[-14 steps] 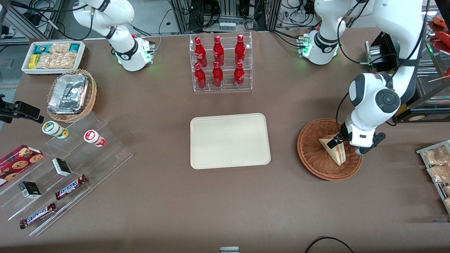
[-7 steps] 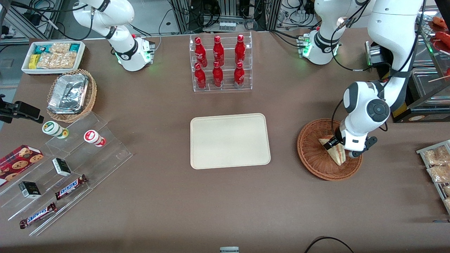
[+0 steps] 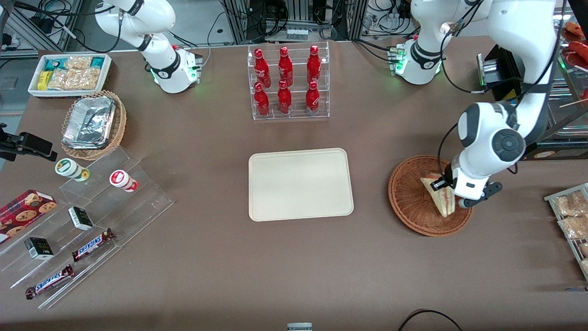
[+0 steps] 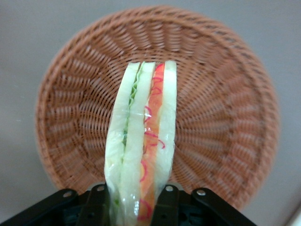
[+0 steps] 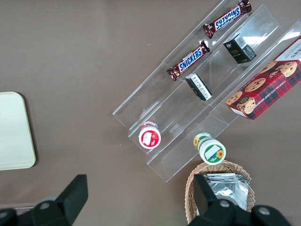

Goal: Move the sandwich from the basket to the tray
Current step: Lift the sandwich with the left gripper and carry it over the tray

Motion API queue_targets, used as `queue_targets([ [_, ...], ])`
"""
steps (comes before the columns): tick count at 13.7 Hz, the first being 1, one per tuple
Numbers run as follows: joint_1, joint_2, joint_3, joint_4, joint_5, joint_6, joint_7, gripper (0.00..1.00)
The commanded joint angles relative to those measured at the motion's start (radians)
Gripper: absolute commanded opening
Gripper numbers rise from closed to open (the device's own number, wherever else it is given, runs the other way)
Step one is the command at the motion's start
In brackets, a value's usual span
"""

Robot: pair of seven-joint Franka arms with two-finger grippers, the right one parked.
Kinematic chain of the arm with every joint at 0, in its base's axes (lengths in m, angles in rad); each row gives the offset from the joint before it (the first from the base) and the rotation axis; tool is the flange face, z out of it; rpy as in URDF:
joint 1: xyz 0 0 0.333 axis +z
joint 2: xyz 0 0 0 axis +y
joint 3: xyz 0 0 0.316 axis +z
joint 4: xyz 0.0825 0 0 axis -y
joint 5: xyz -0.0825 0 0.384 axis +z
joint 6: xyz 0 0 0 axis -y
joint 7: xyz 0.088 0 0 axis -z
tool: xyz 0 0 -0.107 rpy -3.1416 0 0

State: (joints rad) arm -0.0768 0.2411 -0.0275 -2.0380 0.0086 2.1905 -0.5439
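My left gripper (image 3: 444,187) is shut on the sandwich (image 3: 440,195), a clear-wrapped wedge of pale bread with green and red-orange layers. It holds the sandwich in the reddish-brown wicker basket (image 3: 411,202), which lies toward the working arm's end of the table. In the left wrist view the sandwich (image 4: 141,150) stands on edge between the black fingers (image 4: 167,205), and the basket (image 4: 225,117) lies below it. The gripper (image 4: 133,207) grips the sandwich's wide end. The cream-beige tray (image 3: 300,184) lies bare at the table's middle; its corner shows in the right wrist view (image 5: 14,132).
A clear rack of red bottles (image 3: 287,82) stands farther from the front camera than the tray. Bagged snacks (image 3: 571,216) lie beside the basket at the table's end. Toward the parked arm's end stand a clear stepped display (image 3: 87,225), a foil-tray basket (image 3: 92,124) and a white snack bin (image 3: 69,73).
The gripper closed on the sandwich in the basket. The sandwich now sits about where it was a second ago.
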Motion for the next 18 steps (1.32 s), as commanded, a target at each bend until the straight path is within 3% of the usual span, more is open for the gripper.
queue_targets([
  [1,-0.064,0.078,-0.014,0.218,0.011,-0.165,0.019,0.00],
  [4,-0.171,0.193,-0.014,0.359,0.013,-0.222,0.016,0.00],
  [12,-0.411,0.360,-0.015,0.516,-0.036,-0.161,-0.001,0.00],
  [18,-0.576,0.443,-0.014,0.558,-0.061,-0.048,-0.215,0.00],
])
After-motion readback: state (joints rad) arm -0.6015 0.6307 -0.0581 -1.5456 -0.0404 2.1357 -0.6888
